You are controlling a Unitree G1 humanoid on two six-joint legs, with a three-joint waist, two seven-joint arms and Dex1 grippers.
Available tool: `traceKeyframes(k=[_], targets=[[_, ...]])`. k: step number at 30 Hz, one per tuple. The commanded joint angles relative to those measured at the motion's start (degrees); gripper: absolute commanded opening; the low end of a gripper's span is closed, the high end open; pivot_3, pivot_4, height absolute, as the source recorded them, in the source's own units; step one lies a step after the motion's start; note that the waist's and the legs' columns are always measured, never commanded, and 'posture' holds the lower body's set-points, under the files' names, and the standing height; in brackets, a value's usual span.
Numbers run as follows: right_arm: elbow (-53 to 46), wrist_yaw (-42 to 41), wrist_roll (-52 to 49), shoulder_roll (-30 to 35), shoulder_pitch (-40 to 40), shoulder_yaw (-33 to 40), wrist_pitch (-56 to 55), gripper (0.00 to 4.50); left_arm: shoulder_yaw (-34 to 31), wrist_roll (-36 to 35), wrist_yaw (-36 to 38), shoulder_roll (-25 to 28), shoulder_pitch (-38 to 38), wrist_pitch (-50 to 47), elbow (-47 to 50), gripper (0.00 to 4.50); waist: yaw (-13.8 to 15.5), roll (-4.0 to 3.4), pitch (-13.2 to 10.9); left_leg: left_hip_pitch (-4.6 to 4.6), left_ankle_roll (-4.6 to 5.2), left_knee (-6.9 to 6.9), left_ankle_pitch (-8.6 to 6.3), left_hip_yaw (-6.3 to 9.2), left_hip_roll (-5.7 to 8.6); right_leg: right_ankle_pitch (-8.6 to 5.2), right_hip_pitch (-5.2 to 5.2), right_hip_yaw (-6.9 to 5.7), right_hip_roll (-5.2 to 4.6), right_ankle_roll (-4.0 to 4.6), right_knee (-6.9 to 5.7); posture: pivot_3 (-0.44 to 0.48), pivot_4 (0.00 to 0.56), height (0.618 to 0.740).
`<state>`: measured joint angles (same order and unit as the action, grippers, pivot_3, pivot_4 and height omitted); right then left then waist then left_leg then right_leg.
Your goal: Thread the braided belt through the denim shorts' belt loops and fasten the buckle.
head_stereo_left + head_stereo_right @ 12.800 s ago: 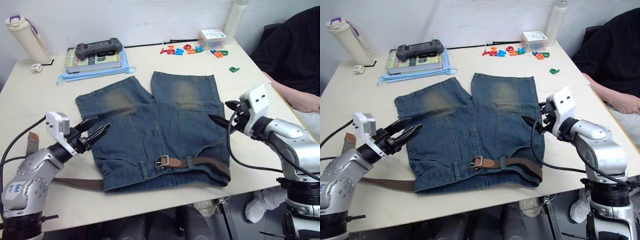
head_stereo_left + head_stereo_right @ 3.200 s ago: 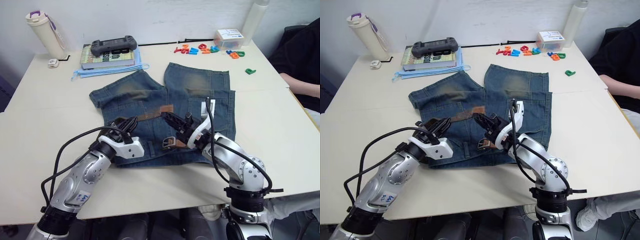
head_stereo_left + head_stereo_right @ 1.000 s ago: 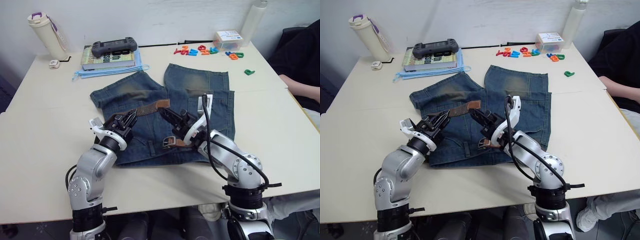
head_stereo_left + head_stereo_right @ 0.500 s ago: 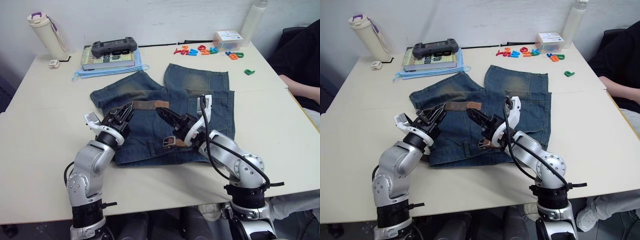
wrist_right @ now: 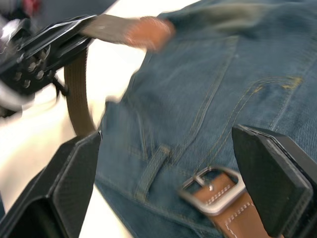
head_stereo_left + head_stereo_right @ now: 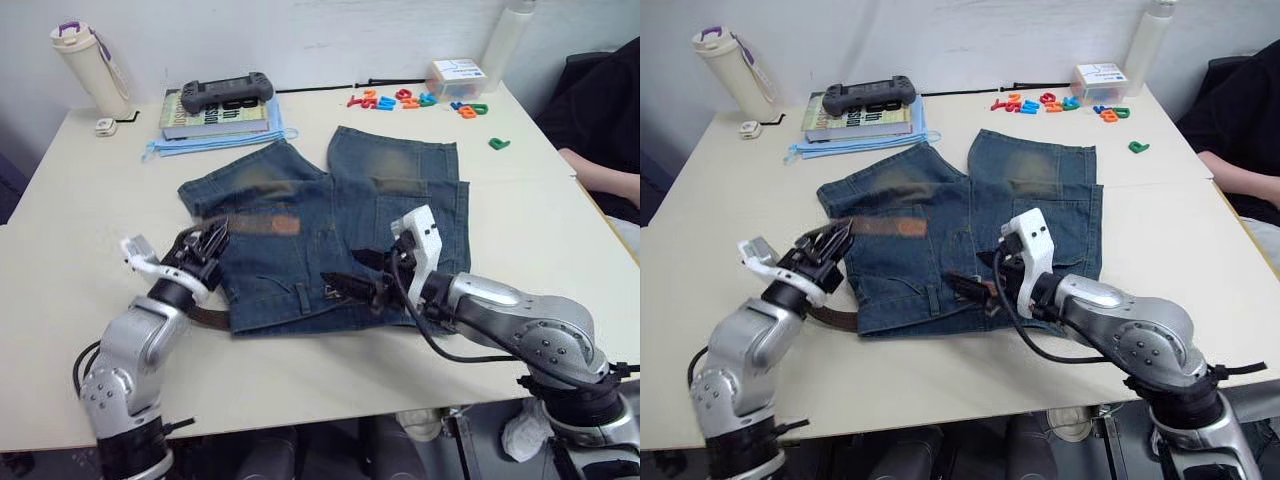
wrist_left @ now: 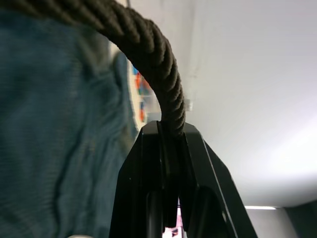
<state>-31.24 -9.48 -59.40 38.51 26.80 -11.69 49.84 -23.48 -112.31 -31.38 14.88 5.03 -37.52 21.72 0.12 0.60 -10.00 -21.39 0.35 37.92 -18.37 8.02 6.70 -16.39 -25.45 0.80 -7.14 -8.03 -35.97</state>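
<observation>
The denim shorts (image 6: 400, 190) lie flat mid-table, waistband toward me. My left gripper (image 6: 205, 243) is shut on the braided belt (image 6: 250, 224), holding it above the shorts' left leg, the tan tip (image 6: 285, 225) pointing right. From the gripper the strap loops down and back along the waistband's left end (image 6: 205, 316). In the left wrist view the fingers (image 7: 148, 163) pinch the woven strap (image 7: 158, 74). My right gripper (image 6: 352, 272) hovers open over the waistband, with the silver buckle (image 5: 212, 187) and a belt loop (image 5: 151, 171) between its wide-set fingers (image 5: 74, 183).
A book with a game controller (image 6: 227, 92) and a lidded bottle (image 6: 88, 68) stand at the back left. Coloured letters (image 6: 400, 98), a small box (image 6: 455, 75) and a white bottle (image 6: 503, 40) are at the back right. A person's arm (image 6: 600, 170) rests at the right edge.
My right gripper has opened and drawn back from the belt's tip toward the buckle. My left gripper has pulled the belt to the left, off toward the shorts' edge.
</observation>
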Motion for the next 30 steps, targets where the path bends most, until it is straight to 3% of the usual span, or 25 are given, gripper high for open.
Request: traceKeyframes(k=[1, 4, 7, 14, 15, 21, 30], targets=[[-3.7, -10.3, 14.2, 4.2, 1.2, -6.3, -6.3, 4.48, 0.7, -0.7, 5.6, 5.7, -5.2, -5.9, 1.6, 0.00, 0.2, 0.02, 0.0, 0.00, 0.00, 0.01, -0.01, 0.00, 0.00, 0.00, 0.00, 0.00, 0.02, 0.00, 0.02, 0.000, 0.150, 0.707], [-2.9, -13.5, 17.0, 3.7, 0.1, -5.7, -8.3, 4.48, 0.5, -0.7, 8.0, 7.1, -8.8, -6.2, -0.2, 0.00, 1.2, 0.05, 0.0, 0.00, 0.01, 0.03, -0.02, -0.01, 0.02, 0.02, 0.05, 0.00, -0.03, 0.03, 0.07, 0.000, 0.150, 0.707], [-2.6, -16.5, 19.9, 3.7, -1.1, -4.5, -9.9, 3.75, 0.9, -0.6, 9.6, 9.1, -10.8, -6.2, -1.6, 0.00, 1.4, 0.09, 0.0, 0.00, 0.00, 0.03, -0.02, -0.02, -0.04, 0.07, 0.08, -0.02, -0.24, 0.09, 0.13, 0.000, 0.150, 0.707], [-2.6, -25.7, 24.3, 6.6, -4.5, -2.8, -12.8, 0.34, 4.2, 2.1, 12.9, 10.4, -11.4, -5.9, -2.3, 0.00, 1.6, 0.14, -0.1, -0.03, 0.07, 0.02, -0.07, 0.01, -0.05, 0.11, 0.16, -0.12, -0.27, 0.09, 0.33, 0.000, 0.150, 0.707], [-2.7, -26.6, 24.6, 6.6, -4.7, -2.6, -12.9, 0.03, 4.7, 2.4, 12.7, 10.3, -11.4, -5.6, -2.4, 0.00, 1.5, 0.14, -0.1, -0.03, 0.08, 0.02, -0.09, 0.01, -0.06, 0.11, 0.18, -0.13, -0.28, 0.09, 0.37, 0.000, 0.150, 0.707], [-3.4, -29.0, 25.9, 6.4, -5.8, -0.2, -12.2, 0.03, 8.2, 5.0, 12.0, 8.4, -9.9, -4.2, -2.6, 0.00, 1.5, 0.14, -0.1, -0.03, 0.05, 0.01, -0.14, 0.00, -0.15, 0.12, 0.18, -0.16, -0.25, 0.09, 0.41, 0.000, 0.150, 0.707], [-3.8, -30.6, 25.4, 5.8, -6.6, 3.2, -10.2, 0.03, 7.9, 4.9, 9.2, 9.3, -10.6, -2.3, -1.1, 0.00, 1.5, 0.14, -0.1, -0.03, 0.04, 0.01, -0.15, 0.00, -0.17, 0.12, 0.19, -0.16, -0.24, 0.10, 0.42, 0.000, 0.150, 0.707]])
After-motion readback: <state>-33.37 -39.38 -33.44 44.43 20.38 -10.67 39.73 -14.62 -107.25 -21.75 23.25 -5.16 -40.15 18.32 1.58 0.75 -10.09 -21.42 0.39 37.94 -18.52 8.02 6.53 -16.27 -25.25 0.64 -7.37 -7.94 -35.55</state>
